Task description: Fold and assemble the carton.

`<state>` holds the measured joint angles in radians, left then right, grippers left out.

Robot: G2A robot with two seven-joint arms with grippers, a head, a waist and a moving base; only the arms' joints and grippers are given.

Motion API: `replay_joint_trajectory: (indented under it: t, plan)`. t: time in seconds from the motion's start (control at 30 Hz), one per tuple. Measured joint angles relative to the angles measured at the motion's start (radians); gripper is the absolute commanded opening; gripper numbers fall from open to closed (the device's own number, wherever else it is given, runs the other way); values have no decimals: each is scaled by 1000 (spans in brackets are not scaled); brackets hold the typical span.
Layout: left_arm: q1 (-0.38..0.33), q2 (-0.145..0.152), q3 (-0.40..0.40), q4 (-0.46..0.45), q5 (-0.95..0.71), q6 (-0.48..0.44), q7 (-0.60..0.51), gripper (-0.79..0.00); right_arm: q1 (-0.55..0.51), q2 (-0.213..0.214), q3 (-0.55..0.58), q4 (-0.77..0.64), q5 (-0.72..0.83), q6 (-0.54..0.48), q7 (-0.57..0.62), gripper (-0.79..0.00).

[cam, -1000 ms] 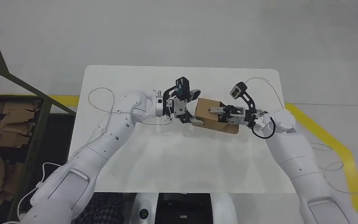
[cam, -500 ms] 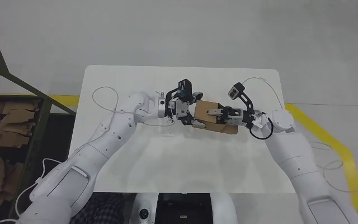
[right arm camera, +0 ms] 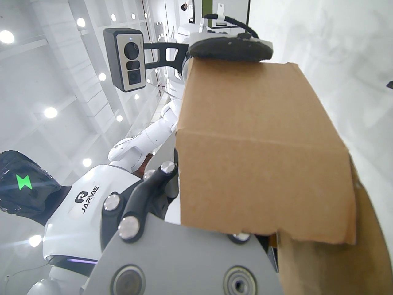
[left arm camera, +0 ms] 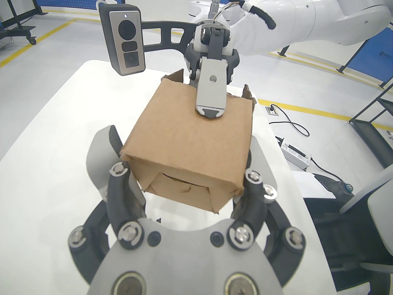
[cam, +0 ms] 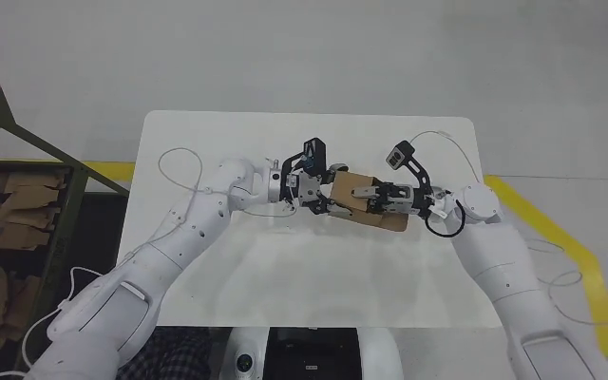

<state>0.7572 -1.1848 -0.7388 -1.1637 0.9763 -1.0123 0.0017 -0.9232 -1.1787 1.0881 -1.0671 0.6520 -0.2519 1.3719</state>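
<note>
The brown carton hangs above the middle of the white table, held between both arms. My left gripper straddles one end of it, with a finger against each side wall, and the end flaps are folded inward. My right gripper grips the opposite end. One of its fingers lies flat on the top panel; the other is hidden behind the cardboard. In the right wrist view the carton sits close, with the left gripper's black pad at its far end.
A thin white cable loops over the table's left part. Flattened cardboard sheets lie in a rack beside the table on the left. Bare table surface lies in front of and behind the carton.
My left gripper has moved right, from beside the carton onto its end. The carton has shifted slightly towards it, with the right gripper keeping its hold.
</note>
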Motion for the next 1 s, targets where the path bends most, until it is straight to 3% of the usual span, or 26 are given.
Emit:
replay_joint_trajectory:
  t: [0.4,0.43,0.5,0.7,1.0]
  plan:
    - [-4,18,22,-5,-60,0,-8,-135,22,-2,-5,23,13,3,48,-785]
    - [-4,20,23,-5,-66,0,-8,-123,24,-2,-5,26,15,4,54,-785]
    - [-3,24,27,-9,-82,0,-10,0,32,-3,-6,34,20,8,72,-785]
    - [-3,39,32,-12,-121,0,-16,0,67,-6,-24,72,39,35,161,-785]
    - [-1,67,55,-55,-163,0,-33,0,130,-9,-92,102,21,13,164,-785]
